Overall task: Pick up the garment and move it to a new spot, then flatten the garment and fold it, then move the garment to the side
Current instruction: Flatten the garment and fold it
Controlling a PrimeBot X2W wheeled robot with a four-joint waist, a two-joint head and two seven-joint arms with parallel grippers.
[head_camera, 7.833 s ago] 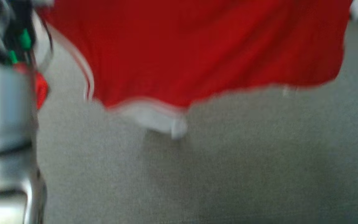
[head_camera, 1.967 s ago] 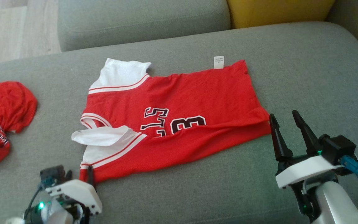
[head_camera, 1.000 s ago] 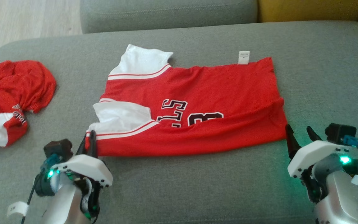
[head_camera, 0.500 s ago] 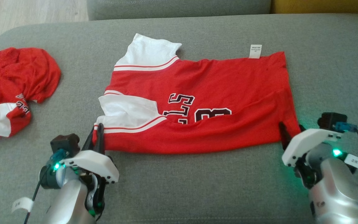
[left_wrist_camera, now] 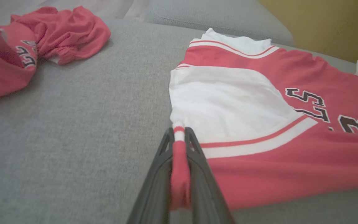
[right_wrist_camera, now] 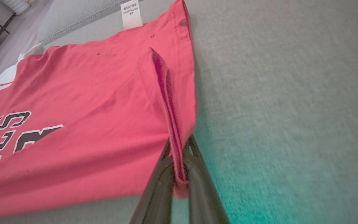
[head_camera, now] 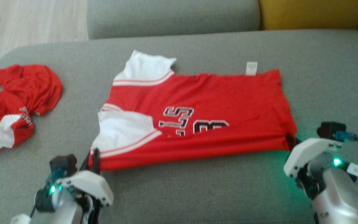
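Garment (head_camera: 197, 115), a red jersey with white shoulder panels and dark lettering, lies partly folded across the middle of the grey sofa seat (head_camera: 197, 193) in front of you, with its neck end toward your left and its hem toward your right. A small white label (head_camera: 251, 68) sticks out from its far edge near the hem.

Your left gripper (head_camera: 92, 157) sits at the near left corner of the jersey. In the left wrist view its two dark fingers (left_wrist_camera: 197, 161) are pressed together on a fold of red cloth with striped trim, just beside a white panel.

Your right gripper (head_camera: 291, 141) sits at the near right corner. In the right wrist view its fingers (right_wrist_camera: 162, 183) are closed on the hem, which stands up in a ridge running away from the tips. Green light from that wrist tints the seat beside it.

A second red garment (head_camera: 20, 99) lies crumpled at the left end of the seat, well apart from the jersey. Behind the seat you have a grey back cushion (head_camera: 172, 15), a yellow cushion (head_camera: 309, 14) to the right and pale wood floor (head_camera: 26, 25) at the far left.
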